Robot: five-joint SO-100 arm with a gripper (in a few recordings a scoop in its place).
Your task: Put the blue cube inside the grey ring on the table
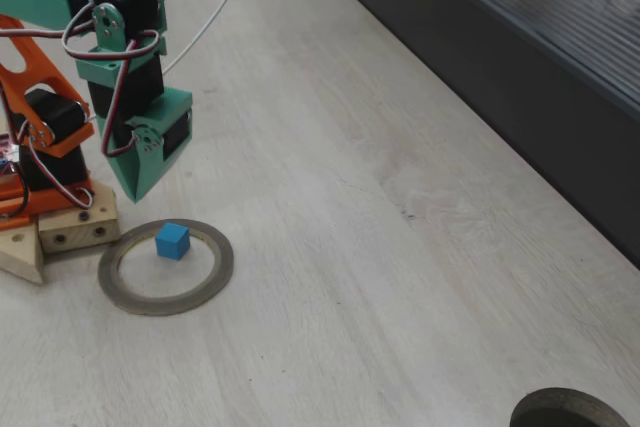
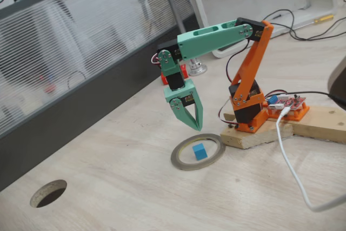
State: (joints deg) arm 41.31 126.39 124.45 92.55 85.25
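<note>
The small bright blue cube (image 1: 172, 241) sits flat on the pale wood-grain counter (image 1: 380, 277), inside the hole of the thin flat grey ring (image 1: 165, 267); in both fixed views it is near one side of the hole, maybe just touching the inner rim, but I cannot tell for sure; so the job looks done, I think. The green pointed pincer (image 2: 192, 124) hangs just above the ring's edge and holds nothing; its fingers look pressed together at the tips, and it is not touching the cube; all that may be left is for the arm to move away.

The counter is broad and pale with faint streaks; a dark grey ribbed panel (image 1: 540, 37) runs along one side; a round dark hole (image 2: 48, 193) is cut in the counter well apart from the ring; the orange arm base (image 2: 247, 106) stands on wooden blocks (image 2: 292, 128), and a white cable (image 2: 294, 171) trails beside them.
</note>
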